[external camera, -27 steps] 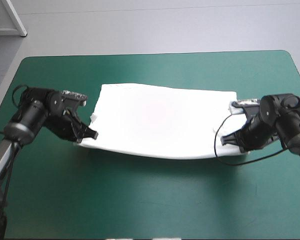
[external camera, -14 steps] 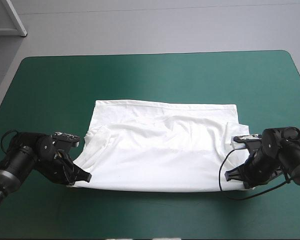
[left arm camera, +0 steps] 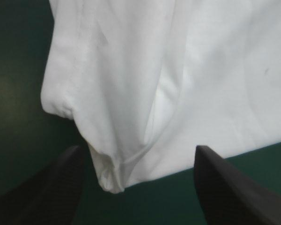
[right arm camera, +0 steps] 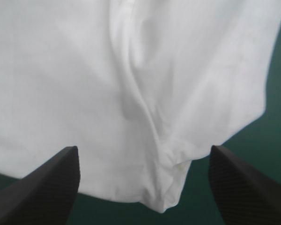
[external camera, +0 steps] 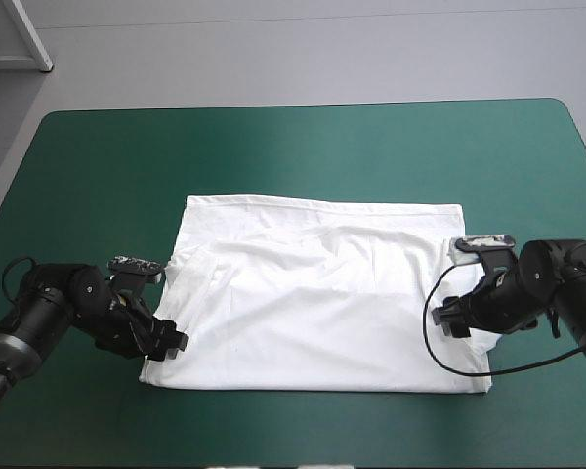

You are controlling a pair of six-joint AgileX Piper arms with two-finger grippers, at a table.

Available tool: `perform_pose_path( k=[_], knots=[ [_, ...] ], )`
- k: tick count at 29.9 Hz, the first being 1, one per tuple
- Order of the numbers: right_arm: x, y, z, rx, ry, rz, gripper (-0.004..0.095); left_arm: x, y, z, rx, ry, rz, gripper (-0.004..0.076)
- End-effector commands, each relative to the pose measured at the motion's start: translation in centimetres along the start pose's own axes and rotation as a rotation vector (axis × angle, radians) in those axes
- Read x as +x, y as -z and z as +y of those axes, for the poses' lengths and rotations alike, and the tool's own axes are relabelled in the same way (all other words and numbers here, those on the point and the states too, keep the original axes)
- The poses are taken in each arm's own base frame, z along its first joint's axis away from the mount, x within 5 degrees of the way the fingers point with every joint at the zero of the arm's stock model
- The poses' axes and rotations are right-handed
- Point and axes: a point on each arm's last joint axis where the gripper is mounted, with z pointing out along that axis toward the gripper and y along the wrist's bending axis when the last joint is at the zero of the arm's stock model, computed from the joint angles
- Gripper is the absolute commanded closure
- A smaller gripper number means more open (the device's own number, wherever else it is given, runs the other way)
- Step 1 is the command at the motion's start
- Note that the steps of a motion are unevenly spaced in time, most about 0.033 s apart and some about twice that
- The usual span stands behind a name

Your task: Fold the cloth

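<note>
T-shirt (external camera: 317, 303) now lies flat mid teal-green surface (external camera: 293, 156). Its near corners were pinched just before, now let go. Left gripper (external camera: 168, 342) & right gripper (external camera: 449, 319) sit at those corners, jaws spread, empty. Prob. laid out, ready for folding. Long axis runs L–R between grippers; neck end can't tell.

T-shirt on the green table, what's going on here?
Two robot arms are folding a white T-shirt on the teal-green table. The T-shirt lies flat as a rough rectangle, apparently doubled over once. The left gripper sits at its near left corner and the right gripper at its right edge. Each has its black fingers open, with the cloth's edge just ahead of them, not gripped.
</note>
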Motion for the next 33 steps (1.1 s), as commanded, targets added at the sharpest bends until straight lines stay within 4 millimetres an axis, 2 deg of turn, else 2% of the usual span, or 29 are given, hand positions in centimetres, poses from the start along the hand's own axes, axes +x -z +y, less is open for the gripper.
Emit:
perform_pose_path(
  k=[1,5,9,12,16,23,33],
  knots=[
    [-1.4,4.0,-0.4,0.071,-0.018,-0.126,0.0160,-1.3,2.9,-0.5,0.006,-0.014,-0.105,0.0223],
    [-2.0,6.6,-0.8,0.150,-0.026,-0.158,0.0170,-2.3,6.4,-0.7,-0.022,-0.024,-0.176,0.0223],
    [-2.1,7.1,-1.4,0.216,-0.007,-0.177,0.0170,-2.7,9.1,-0.9,-0.052,-0.031,-0.231,0.0223],
    [-2.4,6.6,-1.8,0.244,-0.009,-0.186,0.0171,-2.8,9.9,-1.0,-0.052,-0.035,-0.236,0.0223],
    [-2.5,4.3,-3.6,0.277,-0.086,-0.148,0.0182,-2.8,9.9,-1.0,-0.052,-0.035,-0.236,0.0224],
    [-3.2,-0.6,-6.4,0.126,-0.207,-0.097,0.0342,-3.0,9.9,-1.0,-0.054,-0.035,-0.258,0.0224],
    [-4.5,-5.3,-7.9,0.063,-0.253,0.017,0.0361,-2.9,9.9,-1.1,-0.041,-0.033,-0.250,0.0224]
  ],
)
